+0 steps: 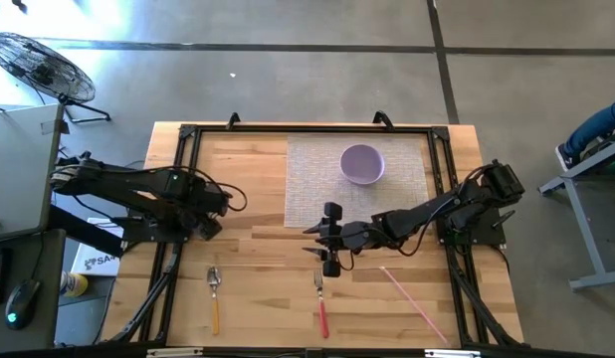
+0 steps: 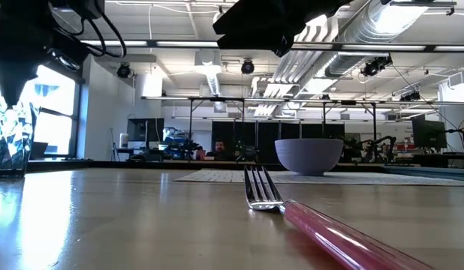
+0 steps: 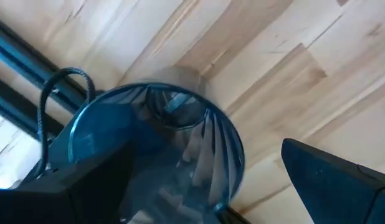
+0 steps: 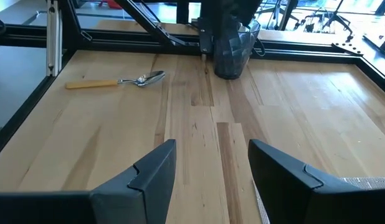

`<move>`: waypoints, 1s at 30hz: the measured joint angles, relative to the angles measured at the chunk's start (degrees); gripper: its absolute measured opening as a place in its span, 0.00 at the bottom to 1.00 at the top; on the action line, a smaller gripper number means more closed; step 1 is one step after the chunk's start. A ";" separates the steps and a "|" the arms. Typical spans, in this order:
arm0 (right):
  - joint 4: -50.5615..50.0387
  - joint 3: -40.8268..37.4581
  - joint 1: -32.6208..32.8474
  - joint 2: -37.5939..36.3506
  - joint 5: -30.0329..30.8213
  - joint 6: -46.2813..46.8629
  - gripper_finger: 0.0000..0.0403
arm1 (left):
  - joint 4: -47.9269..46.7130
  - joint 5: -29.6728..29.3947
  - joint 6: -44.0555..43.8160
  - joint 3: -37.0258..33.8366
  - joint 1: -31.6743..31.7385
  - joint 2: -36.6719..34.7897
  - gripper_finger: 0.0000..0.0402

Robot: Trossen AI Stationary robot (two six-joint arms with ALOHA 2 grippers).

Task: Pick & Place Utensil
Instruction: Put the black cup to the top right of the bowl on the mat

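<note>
A fork with a red handle lies flat near the table's near edge; the low view shows the fork close up. My right gripper hovers open just beyond the fork's head, its fingers pointing toward the table's left. An orange-handled spoon lies to the fork's left. My left gripper is open, with a clear ribbed cup between its fingers. The cup stands upright on the wood. My left gripper comes at the cup from above with a finger on either side. One finger stands apart from the cup's wall. The other finger overlaps the cup, and I cannot tell whether it touches it.
A purple bowl sits on a woven mat at the far middle. A thin pink stick lies near the near right corner. A black frame rail runs around the table.
</note>
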 joint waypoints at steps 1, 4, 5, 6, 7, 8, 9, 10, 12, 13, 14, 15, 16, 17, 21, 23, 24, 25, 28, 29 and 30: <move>0.00 0.00 -0.06 0.00 0.00 0.00 0.48 | -0.38 -0.22 -0.02 0.30 -0.02 0.17 0.99; 0.03 0.00 -0.29 0.00 -0.02 -0.01 0.48 | 1.19 -0.50 0.00 0.82 -1.12 0.28 0.99; 0.02 0.00 -0.41 0.00 -0.02 -0.01 0.48 | 1.16 -0.50 -0.02 0.83 -1.63 0.28 0.99; 0.02 0.00 -0.52 0.00 -0.07 0.00 0.48 | 1.14 -0.50 -0.04 0.83 -2.12 0.26 0.99; 0.00 0.00 -0.54 0.00 -0.19 0.00 0.48 | 1.09 -0.54 -0.29 0.83 -2.69 0.27 0.99; -0.06 0.00 -0.54 0.00 -0.17 0.00 0.48 | 1.08 -0.57 -0.97 0.83 -3.33 0.28 0.99; -0.09 0.00 -0.56 0.00 -0.20 0.00 0.48 | 1.14 -0.61 -1.84 0.83 -3.90 0.30 0.99; -0.09 0.00 -0.56 0.00 -0.19 0.00 0.48 | 1.13 -0.67 -2.76 0.83 -4.42 0.30 0.99; -0.08 0.00 -0.54 0.00 -0.23 0.00 0.48 | 1.11 -0.78 -4.13 0.83 -5.42 0.30 0.99; -0.09 0.00 -0.54 0.00 -0.35 0.00 0.48 | 1.12 -1.02 -4.67 0.83 -5.96 0.30 0.99; -0.09 0.00 -0.54 0.00 -0.43 0.00 0.48 | 1.08 -1.62 -5.44 0.83 -6.54 0.30 0.99; -0.09 0.00 -0.54 0.00 -0.42 0.00 0.48 | 1.08 -2.05 -6.13 0.83 -7.15 0.30 0.99; -0.09 0.00 -0.54 0.00 -0.44 0.00 0.48 | 1.10 -2.35 -6.84 0.83 -7.62 0.30 0.99; -0.09 0.00 -0.54 0.00 -0.44 0.00 0.48 | 1.08 -2.79 -7.26 0.83 -8.05 0.30 0.99; -0.06 0.00 -0.54 0.00 -0.44 0.00 0.48 | 1.07 -3.04 -7.50 0.83 -9.08 1.45 0.99; -0.01 0.00 -0.60 0.00 -0.44 0.00 0.48 | 1.04 -2.92 -7.48 0.83 -9.04 2.79 0.99; 0.02 0.01 -0.63 0.00 -0.44 0.00 0.48 | 0.96 -2.89 -7.45 0.83 -9.01 3.72 0.99; 0.11 0.00 -0.63 0.00 -0.44 -0.01 0.48 | 1.04 -2.89 -7.43 0.83 -9.01 4.77 0.99; 0.26 0.00 -0.78 0.00 -0.46 0.00 0.48 | 1.10 -2.89 -6.13 0.93 -9.01 7.95 0.99; 0.24 0.00 -0.80 0.00 -0.46 0.00 0.48 | 1.84 -2.87 -4.95 0.93 -9.01 8.78 0.99; 0.24 0.00 -0.82 0.00 -0.46 0.00 0.48 | 3.06 -2.86 -3.76 0.93 -9.01 9.37 0.99</move>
